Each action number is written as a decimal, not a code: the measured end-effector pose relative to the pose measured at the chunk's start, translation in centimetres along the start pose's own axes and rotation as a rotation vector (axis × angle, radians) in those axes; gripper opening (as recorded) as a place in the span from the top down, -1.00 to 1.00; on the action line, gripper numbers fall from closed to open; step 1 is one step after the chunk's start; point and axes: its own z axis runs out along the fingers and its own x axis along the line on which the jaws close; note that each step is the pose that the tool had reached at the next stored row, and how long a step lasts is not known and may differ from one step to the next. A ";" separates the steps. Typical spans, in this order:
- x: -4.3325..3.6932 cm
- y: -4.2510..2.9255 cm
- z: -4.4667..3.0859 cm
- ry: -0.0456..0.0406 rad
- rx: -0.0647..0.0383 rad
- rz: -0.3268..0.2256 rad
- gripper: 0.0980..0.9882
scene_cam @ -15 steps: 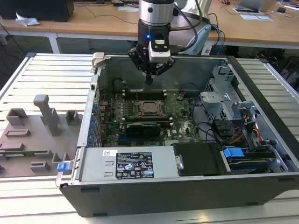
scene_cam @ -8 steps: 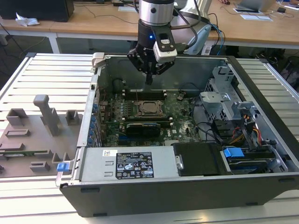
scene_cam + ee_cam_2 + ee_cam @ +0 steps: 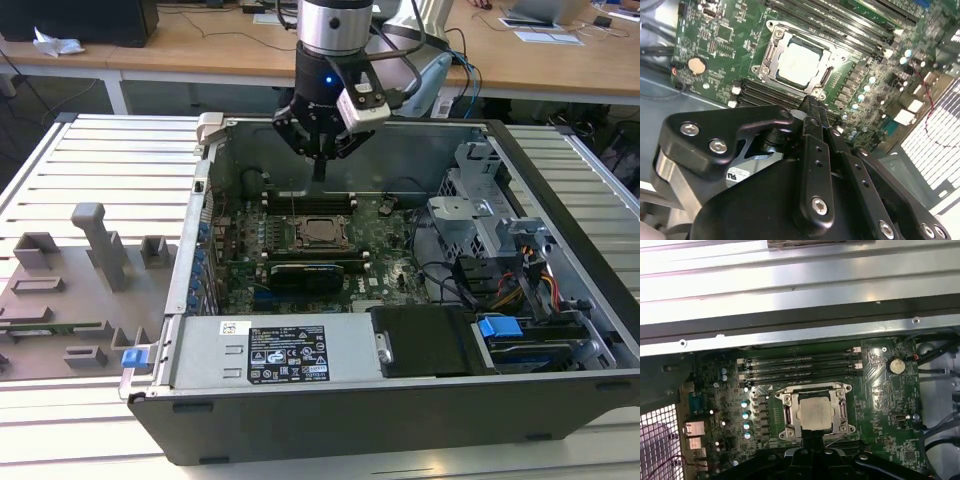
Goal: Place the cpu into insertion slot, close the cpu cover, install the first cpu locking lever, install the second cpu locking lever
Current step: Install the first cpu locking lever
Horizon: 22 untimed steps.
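The cpu (image 3: 799,62) lies flat in the insertion slot (image 3: 788,413) on the green motherboard, silvery top up; it also shows in the exterior view (image 3: 322,232) and the first wrist view (image 3: 815,412). The cpu cover (image 3: 765,65) is down around it as a metal frame, its window showing the chip (image 3: 815,388). How the locking levers stand I cannot make out. My gripper (image 3: 318,172) hangs above the board, just off the socket's edge over the memory slots. Its fingers (image 3: 810,107) are pressed together and hold nothing; in the first wrist view the gripper (image 3: 812,440) points at the socket.
The board sits deep in an open computer case (image 3: 200,250) with tall walls. Long memory slots (image 3: 800,367) flank the socket. A power supply (image 3: 270,352) lies in front, and a drive cage (image 3: 480,215) with cables is at the exterior view's right. Grey fixtures (image 3: 100,245) stand outside the case.
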 end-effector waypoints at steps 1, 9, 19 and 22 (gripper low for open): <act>0.00 0.00 0.00 -0.0001 0.000 -0.023 0.98; 0.00 0.00 0.00 -0.0008 0.001 -0.206 0.98; 0.00 0.00 0.00 -0.0018 0.002 -0.454 0.98; 0.00 0.00 0.00 -0.0020 0.003 -0.515 0.98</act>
